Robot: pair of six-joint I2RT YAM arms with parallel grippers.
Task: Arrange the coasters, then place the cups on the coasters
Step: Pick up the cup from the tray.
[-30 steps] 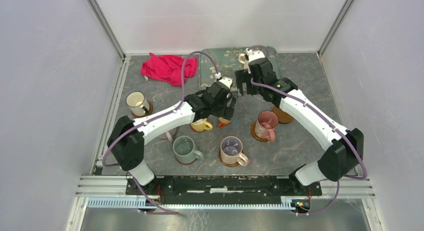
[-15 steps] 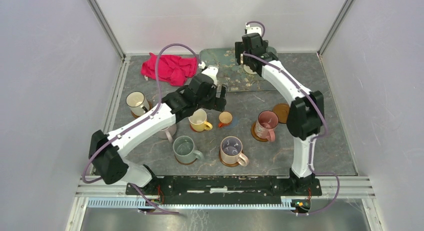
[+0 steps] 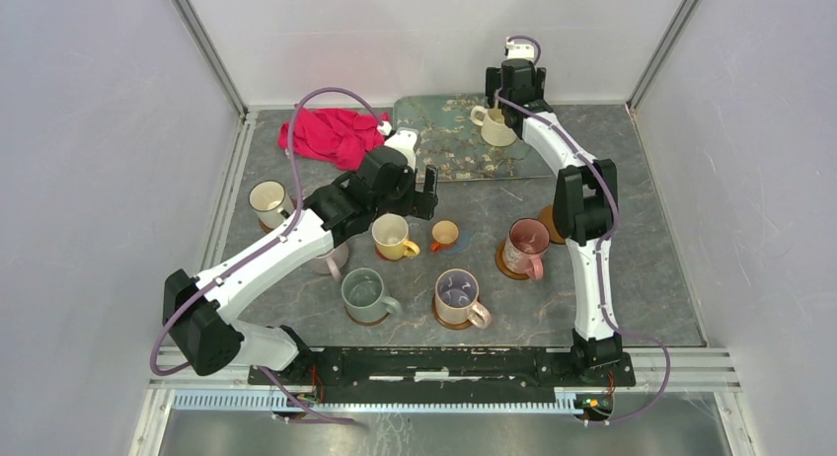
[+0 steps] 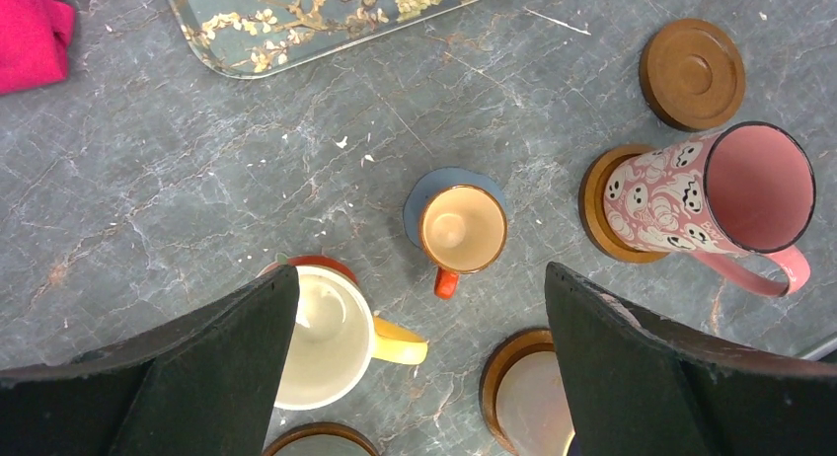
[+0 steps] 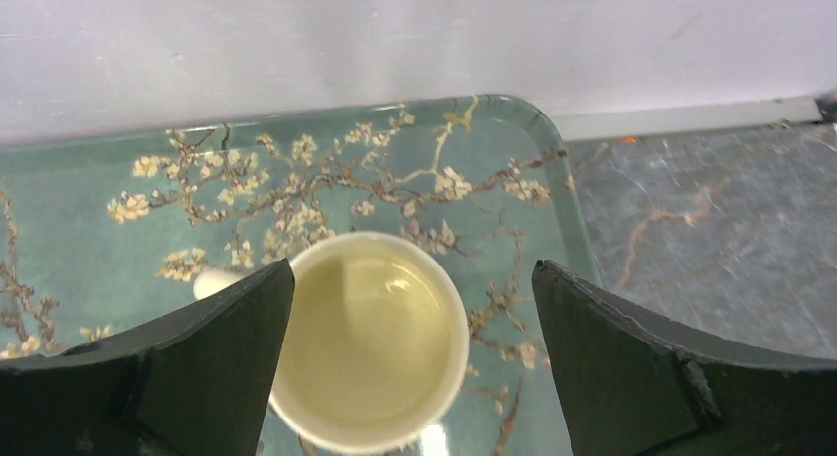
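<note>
We see our right gripper (image 5: 412,278) spread wide over the cream cup (image 5: 370,342) on the tray (image 5: 118,249) at twelve o'clock. Our left gripper (image 4: 422,283), equally wide, hovers near the orange cup (image 4: 463,228) on its blue coaster (image 4: 418,197).

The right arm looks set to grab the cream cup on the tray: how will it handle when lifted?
The cup looks like glazed ceramic, so it is probably rigid, slick and chip-prone. Its mouth looks wide against the open right gripper, so a grip may be marginal. On the glossy tray it might slide if nudged.
</note>
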